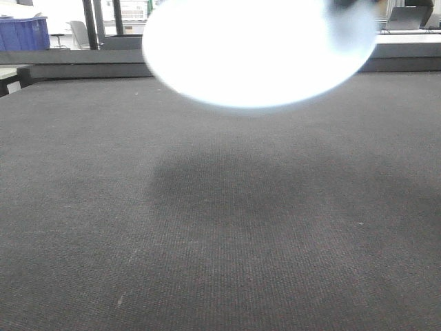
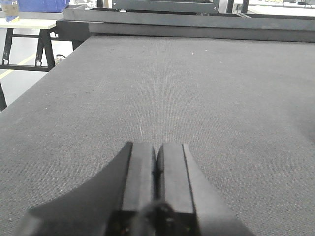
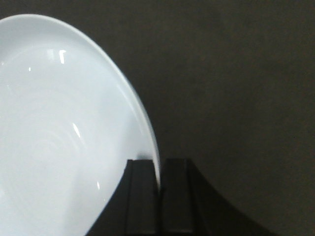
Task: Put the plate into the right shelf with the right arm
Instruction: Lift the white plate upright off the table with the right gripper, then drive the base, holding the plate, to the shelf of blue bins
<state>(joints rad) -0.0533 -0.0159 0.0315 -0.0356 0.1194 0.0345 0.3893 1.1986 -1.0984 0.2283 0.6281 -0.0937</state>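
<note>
The white plate [image 1: 255,48] hangs in the air above the dark table, filling the top of the front view and casting a shadow below. In the right wrist view the plate [image 3: 59,137] fills the left side, its rim pinched between the two black fingers of my right gripper [image 3: 158,169], which is shut on it. My left gripper [image 2: 156,157] sits low over the table, jaws shut with nothing between them. The right shelf is out of view.
The dark grey felt table [image 1: 220,227] spreads across the whole front view. A raised black rail [image 2: 197,22] borders its far edge. Blue bins [image 1: 24,33] stand at the far left, behind the table.
</note>
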